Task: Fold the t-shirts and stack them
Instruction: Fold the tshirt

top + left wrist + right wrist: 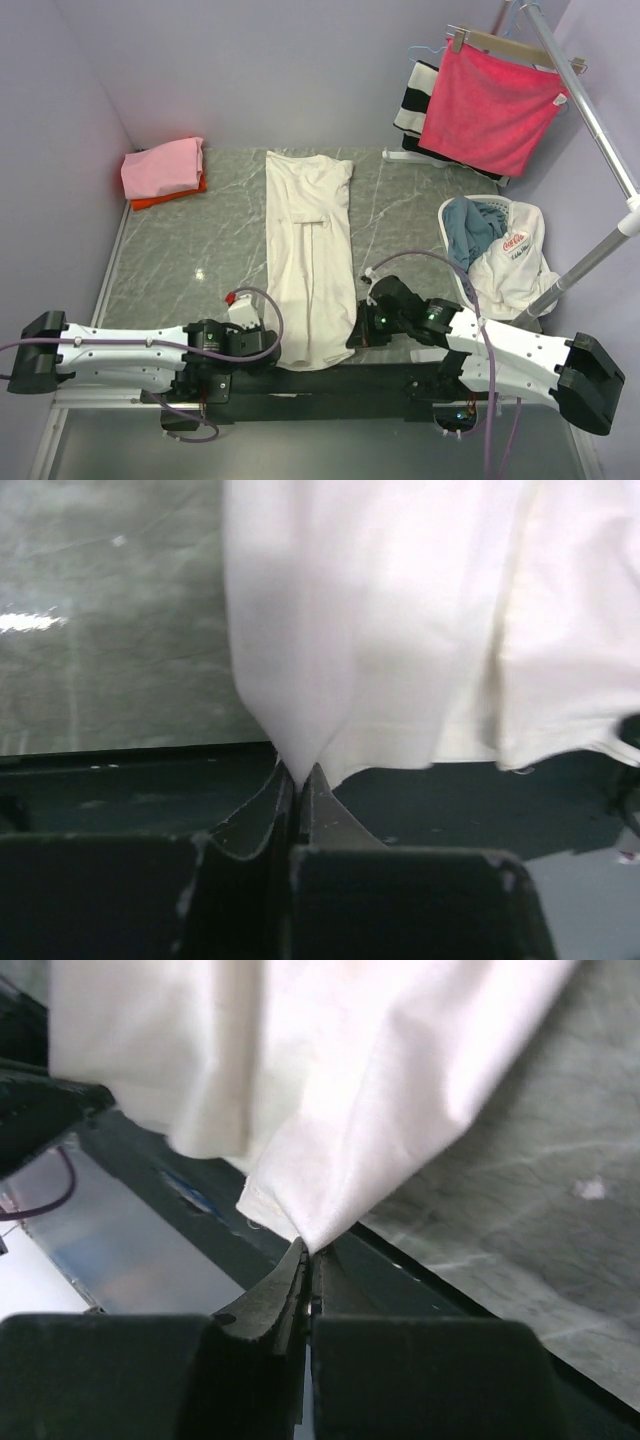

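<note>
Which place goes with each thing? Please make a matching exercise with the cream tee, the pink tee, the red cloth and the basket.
Things:
1. cream tee
2. pink tee
3. red cloth
4. basket

Places:
A. on a hanger
B. far left corner of the table
C. right side, with clothes in it
D. middle of the table, laid lengthwise

Pairs: 1-D, 2-B, 3-A, 4-C

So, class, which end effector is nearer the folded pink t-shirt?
Left. The left end effector pinches the near-left corner of the cream t-shirt, closer to the pink t-shirt; the right end effector pinches the near-right corner, farther away.
</note>
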Tool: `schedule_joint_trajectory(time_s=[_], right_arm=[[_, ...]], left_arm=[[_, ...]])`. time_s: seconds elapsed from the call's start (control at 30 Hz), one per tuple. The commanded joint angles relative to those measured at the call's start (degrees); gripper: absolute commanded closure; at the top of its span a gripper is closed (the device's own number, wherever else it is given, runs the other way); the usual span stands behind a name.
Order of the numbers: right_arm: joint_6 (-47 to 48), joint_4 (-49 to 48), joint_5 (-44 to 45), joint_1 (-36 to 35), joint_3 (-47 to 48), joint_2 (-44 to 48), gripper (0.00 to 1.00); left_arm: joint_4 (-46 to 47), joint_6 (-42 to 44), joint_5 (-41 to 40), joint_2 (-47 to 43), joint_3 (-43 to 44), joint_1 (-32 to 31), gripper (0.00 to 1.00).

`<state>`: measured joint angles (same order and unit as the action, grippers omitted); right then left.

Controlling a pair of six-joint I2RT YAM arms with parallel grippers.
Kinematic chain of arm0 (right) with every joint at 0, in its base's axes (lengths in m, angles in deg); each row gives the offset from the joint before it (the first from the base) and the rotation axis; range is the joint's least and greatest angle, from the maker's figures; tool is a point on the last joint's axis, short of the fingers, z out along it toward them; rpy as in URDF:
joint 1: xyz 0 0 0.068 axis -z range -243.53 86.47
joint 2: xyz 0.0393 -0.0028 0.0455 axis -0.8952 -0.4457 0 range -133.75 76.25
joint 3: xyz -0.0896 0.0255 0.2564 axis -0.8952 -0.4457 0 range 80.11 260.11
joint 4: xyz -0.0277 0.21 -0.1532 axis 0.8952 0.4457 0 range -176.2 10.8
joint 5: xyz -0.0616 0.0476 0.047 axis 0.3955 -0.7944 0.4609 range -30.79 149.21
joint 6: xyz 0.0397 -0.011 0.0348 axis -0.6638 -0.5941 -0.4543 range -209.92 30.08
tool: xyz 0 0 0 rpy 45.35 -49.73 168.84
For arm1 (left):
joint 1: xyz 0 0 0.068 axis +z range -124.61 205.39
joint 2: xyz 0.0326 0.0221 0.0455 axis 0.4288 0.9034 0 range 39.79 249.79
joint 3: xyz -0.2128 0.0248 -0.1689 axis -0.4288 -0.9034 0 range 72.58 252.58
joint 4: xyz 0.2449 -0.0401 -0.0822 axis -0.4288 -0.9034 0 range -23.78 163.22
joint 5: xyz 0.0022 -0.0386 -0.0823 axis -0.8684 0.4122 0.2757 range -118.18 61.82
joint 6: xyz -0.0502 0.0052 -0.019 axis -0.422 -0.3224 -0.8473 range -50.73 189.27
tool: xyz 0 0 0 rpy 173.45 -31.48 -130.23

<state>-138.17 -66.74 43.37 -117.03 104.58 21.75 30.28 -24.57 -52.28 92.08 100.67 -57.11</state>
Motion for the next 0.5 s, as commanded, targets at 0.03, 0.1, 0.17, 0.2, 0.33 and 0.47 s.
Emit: schedule_joint_trajectory(time_s=[0.03, 0.1, 0.17, 0.2, 0.33, 0.47], right_arm=[[2.98, 0.05, 1.24, -0.38, 5.5, 0.97, 1.0], [4.21, 0.92, 2.82, -0.3, 7.52, 0.62, 1.0], [5.87, 1.36, 4.05, 0.05, 10.05, -0.16, 1.0], [6.41, 2.32, 6.15, 0.23, 10.94, -0.6, 1.0], [9.92, 3.3, 8.36, 3.91, 14.9, -4.2, 1.0], [13.62, 2.16, 6.79, 8.65, 17.71, -8.85, 1.0]], left_arm=[[-4.96, 2.96, -5.78, 1.32, 8.02, -0.38, 0.99], [-6.36, 3.32, -8.32, 1.06, 9.77, -0.38, 0.99], [-8.29, 3.05, -12.17, 0.62, 11.01, -0.38, 0.99], [-8.91, 2.79, -13.59, 0.18, 12.15, -0.29, 0.99], [-9.62, 4.28, -18.61, -0.35, 13.91, 2.06, 0.99], [-1.03, 15.69, -17.66, -0.26, 14.0, 9.88, 0.99]])
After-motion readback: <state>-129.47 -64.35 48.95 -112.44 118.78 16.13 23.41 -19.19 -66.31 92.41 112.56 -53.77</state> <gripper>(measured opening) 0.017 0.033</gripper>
